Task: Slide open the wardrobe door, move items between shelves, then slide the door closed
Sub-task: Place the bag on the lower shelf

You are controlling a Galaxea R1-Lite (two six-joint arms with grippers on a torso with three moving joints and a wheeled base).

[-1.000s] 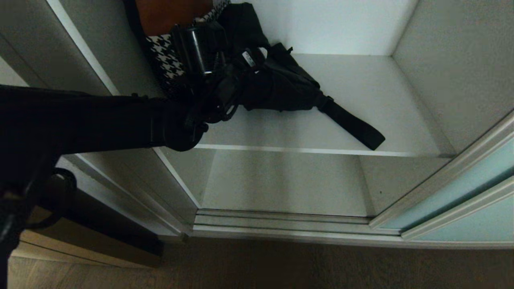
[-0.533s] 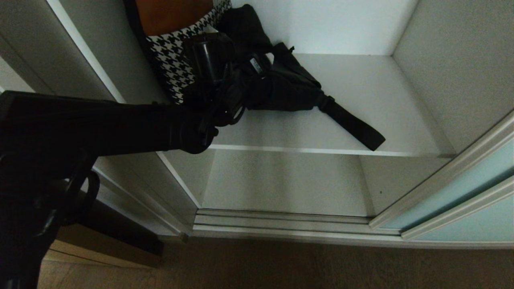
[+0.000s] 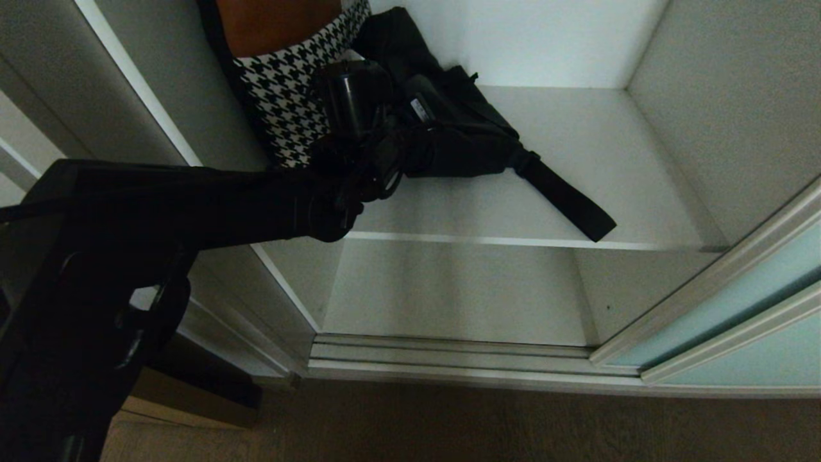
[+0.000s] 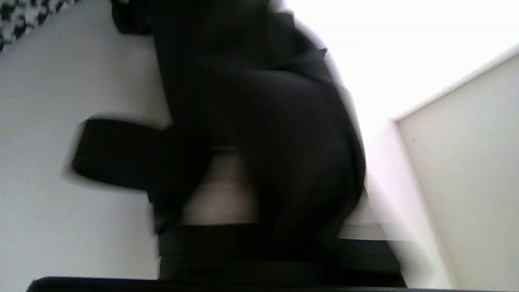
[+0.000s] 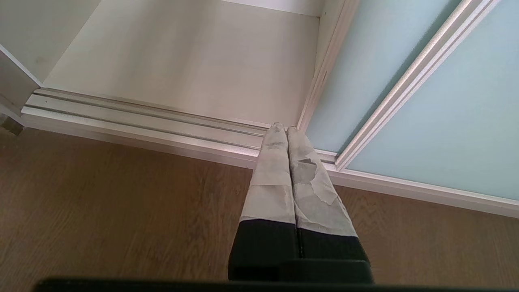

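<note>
Door (image 3: 725,301) already slid open; left pincer (image 3: 410,138) pinched black pouch (image 3: 462,138) at eleven o'clock on shelf (image 3: 577,192); transfer, closing left.

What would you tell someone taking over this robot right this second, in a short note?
Left end effector: reached into the wardrobe, at the black pouch; grip not confirmed.
Right end effector: shut, holding nothing, parked low by the floor track.
Things: the pouch and the houndstooth bag sit side by side at the left back of the upper shelf; the pouch's strap trails toward the front edge.
Done: sliding door is open, off to the right.
Left: move the bags to another shelf, then close the door.
</note>
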